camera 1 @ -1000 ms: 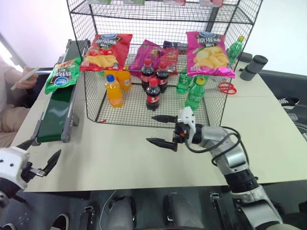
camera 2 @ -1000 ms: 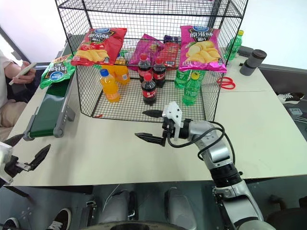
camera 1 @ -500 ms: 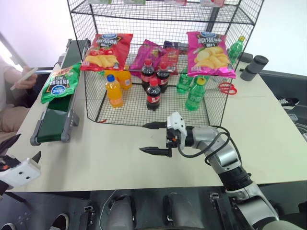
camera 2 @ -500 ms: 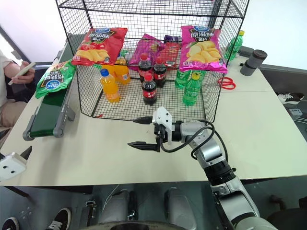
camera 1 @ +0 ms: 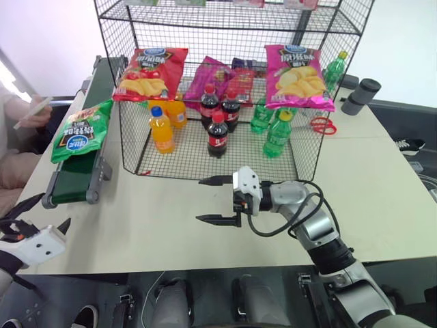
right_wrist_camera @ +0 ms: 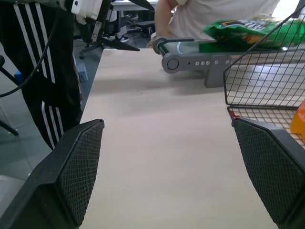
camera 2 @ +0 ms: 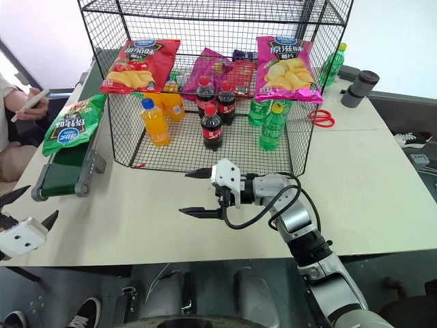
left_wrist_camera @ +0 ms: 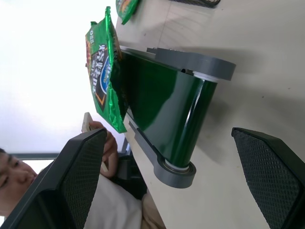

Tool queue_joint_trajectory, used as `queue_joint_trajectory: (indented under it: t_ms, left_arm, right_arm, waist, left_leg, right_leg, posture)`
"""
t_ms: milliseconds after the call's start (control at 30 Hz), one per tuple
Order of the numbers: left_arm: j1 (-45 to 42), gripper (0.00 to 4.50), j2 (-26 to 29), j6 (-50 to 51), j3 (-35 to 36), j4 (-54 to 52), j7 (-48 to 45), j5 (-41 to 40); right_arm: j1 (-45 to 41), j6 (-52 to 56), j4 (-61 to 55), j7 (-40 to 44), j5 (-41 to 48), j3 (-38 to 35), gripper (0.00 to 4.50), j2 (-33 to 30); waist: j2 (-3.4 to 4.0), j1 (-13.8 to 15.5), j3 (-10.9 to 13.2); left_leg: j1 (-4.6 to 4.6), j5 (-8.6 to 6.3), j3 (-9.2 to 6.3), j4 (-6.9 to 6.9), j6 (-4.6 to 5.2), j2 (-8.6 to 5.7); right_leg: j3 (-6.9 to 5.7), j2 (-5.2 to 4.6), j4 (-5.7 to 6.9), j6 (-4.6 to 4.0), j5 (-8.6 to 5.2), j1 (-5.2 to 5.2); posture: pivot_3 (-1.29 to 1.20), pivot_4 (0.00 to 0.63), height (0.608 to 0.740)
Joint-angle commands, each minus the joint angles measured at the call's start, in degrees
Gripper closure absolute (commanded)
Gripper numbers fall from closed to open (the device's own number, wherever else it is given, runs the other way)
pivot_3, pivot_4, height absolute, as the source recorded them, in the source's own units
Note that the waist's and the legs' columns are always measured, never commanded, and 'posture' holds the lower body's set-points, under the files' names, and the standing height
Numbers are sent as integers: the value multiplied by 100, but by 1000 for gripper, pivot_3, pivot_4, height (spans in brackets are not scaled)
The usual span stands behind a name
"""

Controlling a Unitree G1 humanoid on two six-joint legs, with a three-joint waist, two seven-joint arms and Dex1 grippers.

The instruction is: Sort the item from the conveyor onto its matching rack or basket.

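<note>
Green crisp bag lying on the conveyor, partway along the belt, short of its near roller; at about 10 o'clock across the table. Wire rack at 12 o'clock, already carrying a red bag and a pink bag hung on its front, bottles on the bottom tier.

Step in hand, as judged: getting into place to take the bag off the belt. Left gripper better placed for it, sitting off the near end of the conveyor at about 8 o'clock, with belt and bag lined up between its fingers in the left wrist view. Advisable to grip the bag by a flat edge or seam, not the puffed middle; glossy film likely to slip and crumple. Best lifted clear of the belt frame before swinging toward the rack.

Left gripper: jaws spread wide, holding nothing, touching nothing, well apart from the bag. Right gripper: jaws equally wide, empty, hanging over bare table just in front of the rack at centre, pointing toward 9 o'clock.
</note>
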Motion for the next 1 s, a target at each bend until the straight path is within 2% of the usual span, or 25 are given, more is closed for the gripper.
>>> queue_joint_trajectory:
  t_ms: [33,233,400,467,1000]
  left_arm:
    - [-30,0,95,-81,-14,4,26,-96]
    - [-91,0,127,-113,-75,55,39,-73]
    - [-143,0,152,-148,-106,88,78,-39]
    - [-163,0,158,-145,-130,104,81,-44]
    - [-462,0,214,3,-266,205,78,-33]
  right_arm:
    - [-50,-72,-65,20,162,-131,31,45]
    - [-43,63,-139,-64,382,-248,31,152]
    - [39,860,-398,-301,1255,-642,31,471]
    - [87,695,-346,-193,1008,-495,31,370]
    - [128,557,-326,-251,747,-415,31,327]
  waist:
    - [0,1,0]
    - [0,2,0]
    - [0,-1,0]
    - [0,1,0]
    - [-1,4,-1]
  left_leg:
    - [0,0,0,0,0,0]
    - [0,0,0,0,0,0]
    - [0,0,0,0,0,1]
    - [0,0,-1,0,0,2]
    - [0,0,0,0,0,1]
  right_leg:
    - [0,0,0,0,0,0]
    - [0,1,0,0,0,0]
    - [0,1,1,2,1,0]
    - [0,1,1,5,3,0]
    - [-1,2,1,8,4,0]
  posture:
    - [0,150,740]
    - [0,150,740]
    - [0,150,740]
    - [0,150,740]
    - [0,150,740]
